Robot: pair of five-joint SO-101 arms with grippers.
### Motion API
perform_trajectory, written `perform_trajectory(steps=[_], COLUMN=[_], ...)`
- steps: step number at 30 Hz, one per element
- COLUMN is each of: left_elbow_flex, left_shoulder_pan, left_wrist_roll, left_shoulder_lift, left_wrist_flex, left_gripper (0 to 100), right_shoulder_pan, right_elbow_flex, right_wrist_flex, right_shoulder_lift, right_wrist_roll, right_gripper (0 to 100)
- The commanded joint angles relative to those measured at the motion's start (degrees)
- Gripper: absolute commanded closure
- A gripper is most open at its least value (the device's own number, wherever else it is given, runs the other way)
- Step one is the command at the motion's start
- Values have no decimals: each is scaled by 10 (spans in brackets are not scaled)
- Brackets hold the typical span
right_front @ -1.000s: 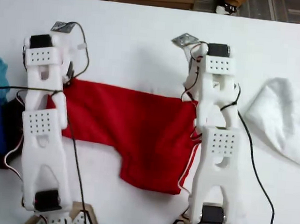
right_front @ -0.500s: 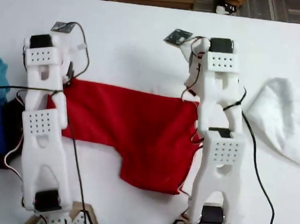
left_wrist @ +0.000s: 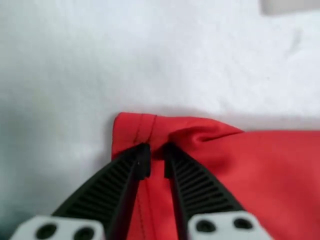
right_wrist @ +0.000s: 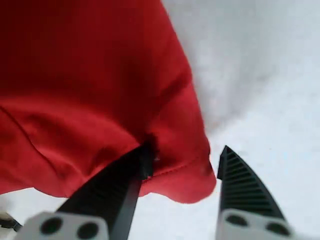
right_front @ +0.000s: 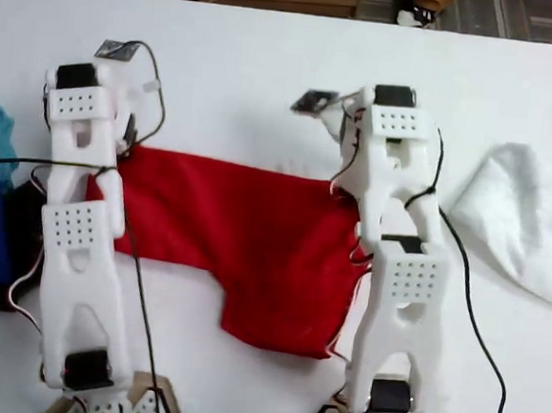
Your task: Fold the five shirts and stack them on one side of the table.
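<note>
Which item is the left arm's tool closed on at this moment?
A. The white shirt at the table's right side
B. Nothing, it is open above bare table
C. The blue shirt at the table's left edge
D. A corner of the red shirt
D: the left wrist view shows the left tool pinched shut on a bunched corner of the red shirt.

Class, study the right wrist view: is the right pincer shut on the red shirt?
No, the right pincer stands open, one finger at the red shirt's hem and the other apart over the table.
</note>
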Motion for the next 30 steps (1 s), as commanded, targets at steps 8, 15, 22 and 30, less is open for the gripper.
perform_trajectory(steps=[8,15,22,30], left_elbow_flex=[7,6,3,-23], left_shoulder_pan=[12,12,9,14], left_wrist_roll=[-1,22,73,150], left_shoulder_lift=[-3,-3,-4,-8], left_wrist_flex=[4,4,4,-28], left_gripper=[913,917,918,969], right_shoulder_pan=[-2,-4,0,11], right_elbow_flex=[-69,-145,-220,-285], right_wrist_flex=[11,11,10,-58], right_shoulder_lift=[89,102,102,102], right_wrist_roll=[10,10,9,5], right_gripper=[981,981,981,981])
